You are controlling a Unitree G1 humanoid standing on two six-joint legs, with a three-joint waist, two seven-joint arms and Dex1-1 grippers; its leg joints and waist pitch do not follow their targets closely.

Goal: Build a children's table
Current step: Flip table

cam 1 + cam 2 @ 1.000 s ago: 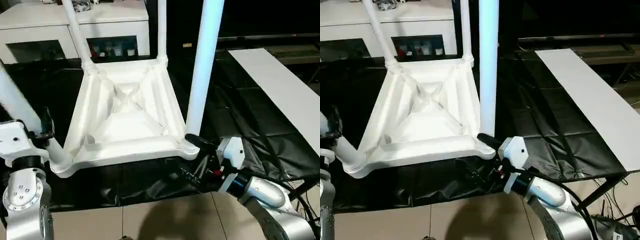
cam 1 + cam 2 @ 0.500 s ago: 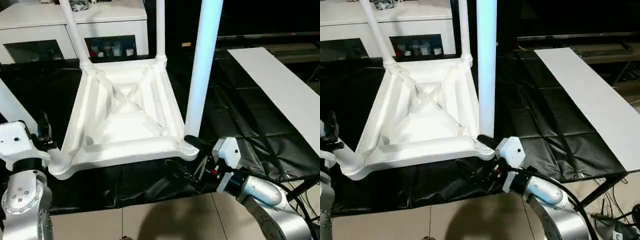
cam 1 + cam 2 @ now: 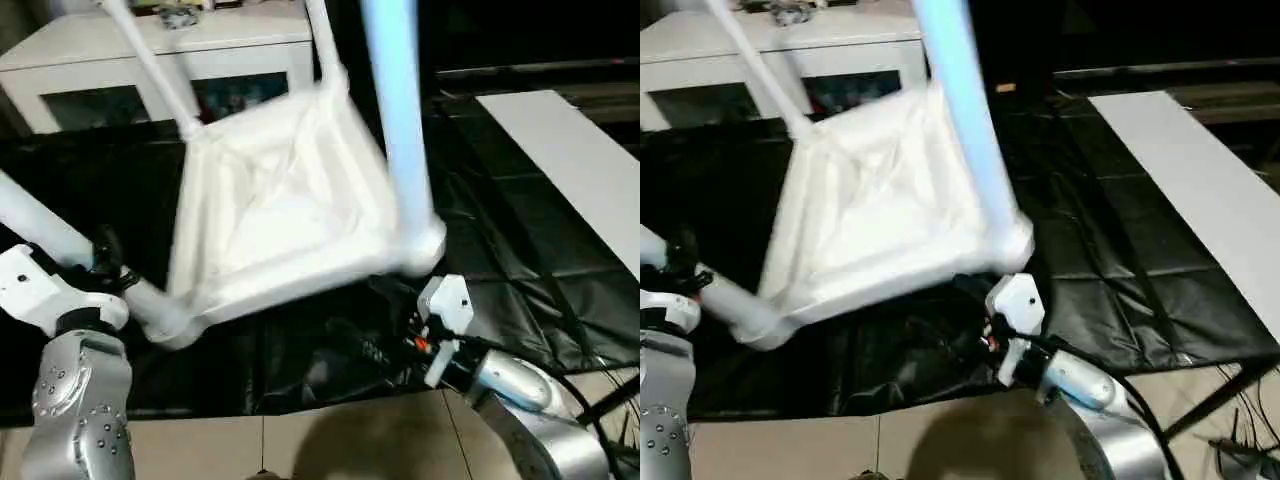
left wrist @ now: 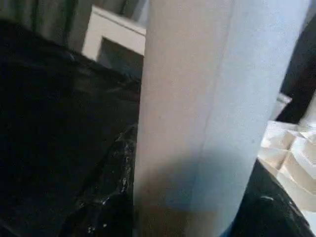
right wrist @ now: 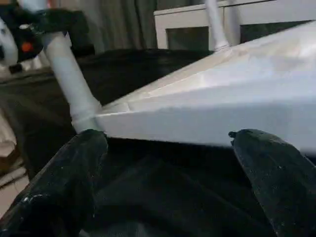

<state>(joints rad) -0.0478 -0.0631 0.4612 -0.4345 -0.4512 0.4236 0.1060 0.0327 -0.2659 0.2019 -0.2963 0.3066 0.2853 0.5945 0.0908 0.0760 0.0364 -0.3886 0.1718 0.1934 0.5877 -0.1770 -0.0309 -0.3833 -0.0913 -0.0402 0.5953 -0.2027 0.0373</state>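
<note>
Head stereo pair; close wrist views

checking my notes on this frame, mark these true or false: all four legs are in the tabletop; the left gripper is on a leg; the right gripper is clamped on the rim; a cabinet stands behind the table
1. All four legs are in the tabletop: true.
2. The left gripper is at the near left leg: true.
3. The right gripper is clamped on the tabletop's rim: false, its fingers stand wide apart below the edge.
4. A white cabinet stands behind the table: true.
5. The tabletop lies flat on the black sheet: false, it is tilted, one corner raised.
</note>
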